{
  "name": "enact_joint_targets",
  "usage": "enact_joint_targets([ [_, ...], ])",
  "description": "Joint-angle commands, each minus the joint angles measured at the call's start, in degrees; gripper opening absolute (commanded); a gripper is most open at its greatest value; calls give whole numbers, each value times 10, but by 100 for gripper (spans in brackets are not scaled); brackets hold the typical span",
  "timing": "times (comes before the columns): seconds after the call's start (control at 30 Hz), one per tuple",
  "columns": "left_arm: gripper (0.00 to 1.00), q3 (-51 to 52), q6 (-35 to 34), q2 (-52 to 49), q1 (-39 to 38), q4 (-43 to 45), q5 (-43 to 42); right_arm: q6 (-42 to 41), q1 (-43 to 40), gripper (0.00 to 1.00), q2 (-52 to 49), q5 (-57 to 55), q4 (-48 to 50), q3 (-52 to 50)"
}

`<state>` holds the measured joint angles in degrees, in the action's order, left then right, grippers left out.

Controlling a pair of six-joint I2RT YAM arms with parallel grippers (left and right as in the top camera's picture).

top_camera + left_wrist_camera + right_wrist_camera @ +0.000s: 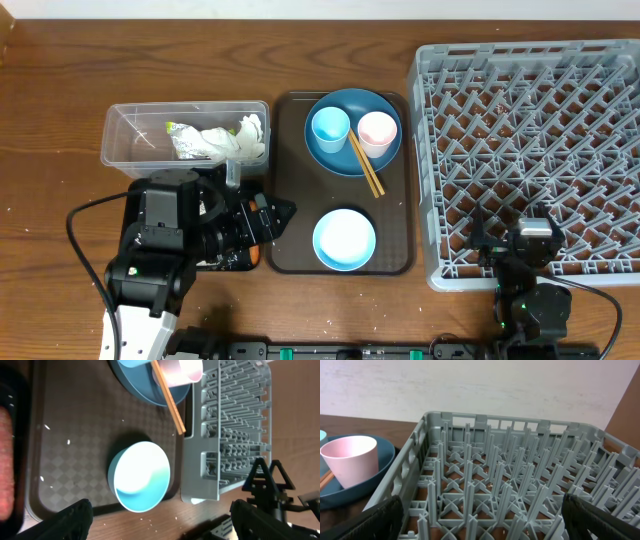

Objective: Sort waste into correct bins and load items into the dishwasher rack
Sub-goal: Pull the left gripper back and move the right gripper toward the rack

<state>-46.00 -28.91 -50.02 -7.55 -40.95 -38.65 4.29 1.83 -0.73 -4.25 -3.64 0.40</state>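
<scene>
My left gripper is open and empty, well above the serving tray's left rim just short of the light blue bowl. That bowl sits upright at the near end of the brown serving tray. At the tray's far end, the dark blue dish carries a light blue cup, a pink cup and chopsticks. White tissue and a green-and-yellow wrapper lie in the clear tub. Rice grains dot the wood. My right gripper is open over the grey rack.
The black tray shows at the far left of the left wrist view, with something reddish in it; from overhead my left arm covers it. The rack's near wall stands close beside the serving tray's right rim.
</scene>
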Motion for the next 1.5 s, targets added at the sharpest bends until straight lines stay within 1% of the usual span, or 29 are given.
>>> enact_joint_targets([
  [0.0, 91, -6, -3, 2, 2, -2, -16, 5, -3, 99, 0, 2, -2, -1],
  [0.3, 96, -6, -3, -9, 2, -2, -16, 5, -3, 99, 0, 2, -2, -1],
  [0.4, 96, -6, -3, -8, 2, -2, -16, 5, -4, 99, 0, 2, -2, -1],
  [0.6, 97, -6, -3, -8, 2, -38, -16, 5, -3, 99, 0, 6, -2, -1],
  [0.8, 98, -6, -3, -8, 2, -42, -16, -5, -3, 99, 0, 70, -4, -1],
  [0.9, 98, -6, -3, -8, 2, -42, -16, -93, -3, 99, 0, 124, 5, -1],
  [0.93, 98, -6, -10, -8, 2, -42, -19, -114, -3, 99, 0, 159, 18, -1],
  [0.97, 98, -6, -28, -8, 2, -42, -24, -119, -3, 99, 0, 193, 28, -1],
  [1.0, 98, -6, -56, -8, 2, -43, -38, -120, -3, 99, 0, 229, 38, 0],
  [1.07, 98, -6, -63, -8, 2, -41, -66, -121, -3, 99, 0, 280, 37, 11],
  [1.1, 98, -6, -63, -8, 2, -38, -72, -126, -3, 99, 0, 287, 26, 22],
  [1.2, 98, -6, -53, -8, 2, -35, -72, -135, -4, 99, 0, 275, -48, 87],
  [1.3, 98, -6, -32, -8, 2, -38, -70, -136, -3, 99, -13, 272, -144, 183],
  [1.37, 98, -6, -18, -8, 2, -41, -70, -148, -3, 99, -37, 273, -218, 255],
  [1.47, 98, -6, -3, -8, 3, -40, -55, -148, -3, 99, -92, 310, -324, 362],
])
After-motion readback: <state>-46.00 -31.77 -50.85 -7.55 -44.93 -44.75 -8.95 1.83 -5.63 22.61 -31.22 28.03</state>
